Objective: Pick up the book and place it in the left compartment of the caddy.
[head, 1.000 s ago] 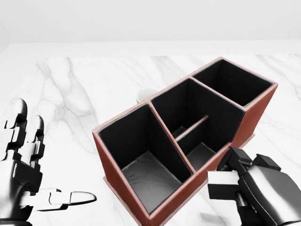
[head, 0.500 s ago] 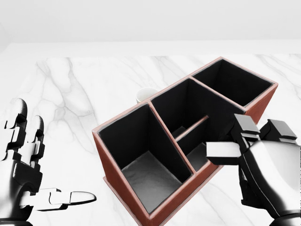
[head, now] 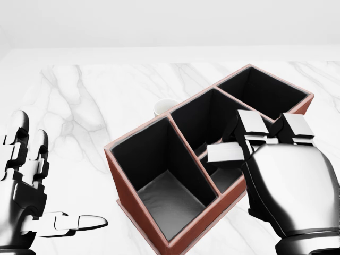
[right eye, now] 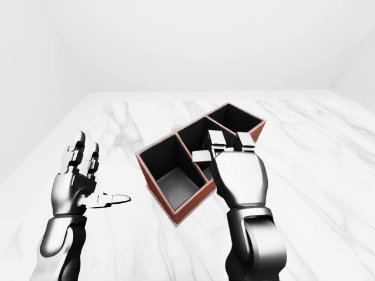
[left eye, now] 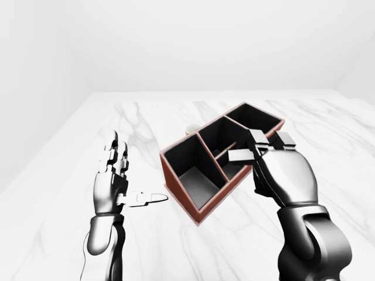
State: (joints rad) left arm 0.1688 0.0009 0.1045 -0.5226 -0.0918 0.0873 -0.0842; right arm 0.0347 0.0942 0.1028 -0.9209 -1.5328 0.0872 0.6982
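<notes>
Table (head: pixel 95 101): glossy white marble, grey veins. Caddy (head: pixel 135 207): matt reddish-brown outside, black inside. Robot hand (head: pixel 289 186): shiny metal.

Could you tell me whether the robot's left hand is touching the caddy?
Apart. The left-eye view shows bare marble table between the open left hand and the caddy.

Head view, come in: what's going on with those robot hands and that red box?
Left robot hand open, off to the left. Right robot hand closed around book, over red-brown divided caddy. Book visible. Small white cup beside caddy.
</notes>
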